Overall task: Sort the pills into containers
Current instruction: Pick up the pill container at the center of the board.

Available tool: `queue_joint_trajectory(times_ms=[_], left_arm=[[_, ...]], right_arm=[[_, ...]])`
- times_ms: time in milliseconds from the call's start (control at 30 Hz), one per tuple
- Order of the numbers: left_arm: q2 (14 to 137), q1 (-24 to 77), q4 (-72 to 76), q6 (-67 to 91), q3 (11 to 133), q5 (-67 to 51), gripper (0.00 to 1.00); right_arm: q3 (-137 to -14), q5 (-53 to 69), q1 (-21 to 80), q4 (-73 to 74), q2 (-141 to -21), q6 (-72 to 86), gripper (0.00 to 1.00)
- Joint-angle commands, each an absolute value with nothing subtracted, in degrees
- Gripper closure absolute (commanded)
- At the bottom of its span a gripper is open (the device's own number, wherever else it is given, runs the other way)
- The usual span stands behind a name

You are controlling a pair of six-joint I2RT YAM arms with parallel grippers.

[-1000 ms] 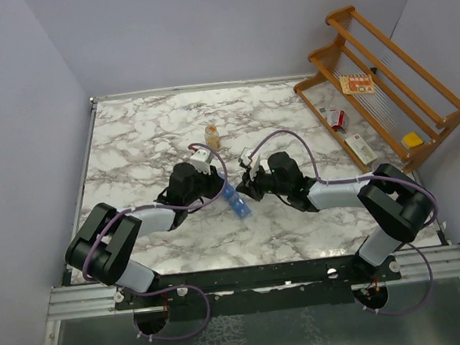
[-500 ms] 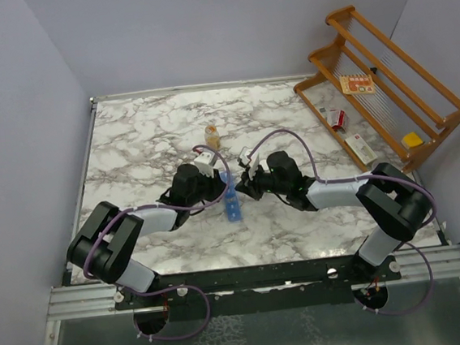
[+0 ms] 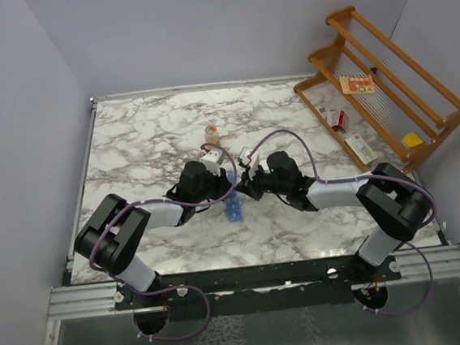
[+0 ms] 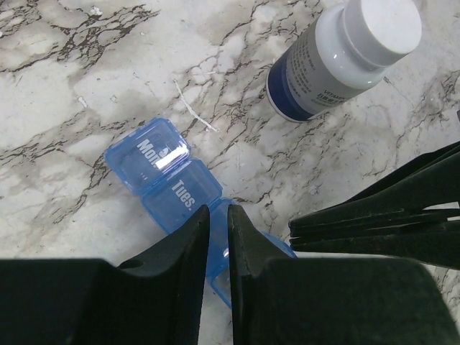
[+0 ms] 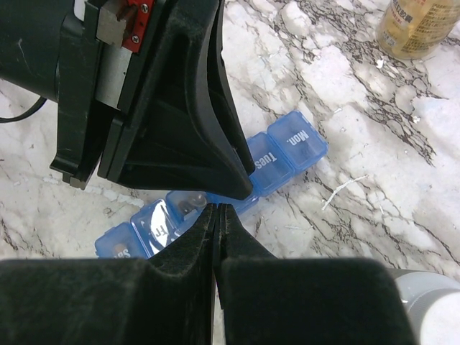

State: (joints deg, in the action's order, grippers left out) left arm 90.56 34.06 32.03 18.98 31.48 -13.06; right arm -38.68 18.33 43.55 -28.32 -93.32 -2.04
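Left claw (image 4: pixel 218 215) part open over pill organizer; white-capped bottle (image 4: pixel 327 68) near.

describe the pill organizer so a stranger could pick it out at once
On the marble table, look to the middle, where the left claw and right claw meet. The pill organizer lies at their tips. Unlike the amber bottle and the white-capped white bottle nearby, it is a narrow translucent blue strip of joined compartments, lids marked Mon and Tues.
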Motion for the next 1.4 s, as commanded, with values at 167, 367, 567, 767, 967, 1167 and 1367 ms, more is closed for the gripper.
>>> queue_joint_trajectory(times_ms=[167, 367, 567, 767, 967, 1167, 1367], left_arm=[[93.5, 35.0, 28.0, 20.0, 34.8, -12.5, 0.83], [93.2, 35.3, 27.4, 20.4, 34.5, -10.3, 0.84], [93.2, 35.3, 27.2, 20.5, 34.3, -9.8, 0.84], [92.0, 35.3, 26.4, 20.4, 34.0, -8.5, 0.84], [90.0, 35.3, 24.4, 18.5, 34.2, -5.6, 0.84], [90.3, 35.3, 23.4, 18.3, 35.2, -6.4, 0.85], [90.3, 35.3, 21.1, 18.6, 35.5, -5.5, 0.85]], right_arm=[[-37.2, 18.1, 44.0, -29.8, -91.4, -1.3, 0.99], [-36.5, 19.4, 44.0, -29.2, -90.0, -0.8, 0.99], [-35.2, 20.1, 44.0, -29.7, -88.2, 0.1, 0.99], [-34.0, 18.3, 44.0, -30.4, -87.6, 0.0, 0.99], [-34.2, 17.1, 44.0, -30.5, -88.5, 0.0, 0.99], [-33.6, 14.9, 44.0, -31.2, -88.0, 0.3, 0.99], [-34.0, 17.2, 44.0, -31.3, -89.6, 0.6, 0.99]])
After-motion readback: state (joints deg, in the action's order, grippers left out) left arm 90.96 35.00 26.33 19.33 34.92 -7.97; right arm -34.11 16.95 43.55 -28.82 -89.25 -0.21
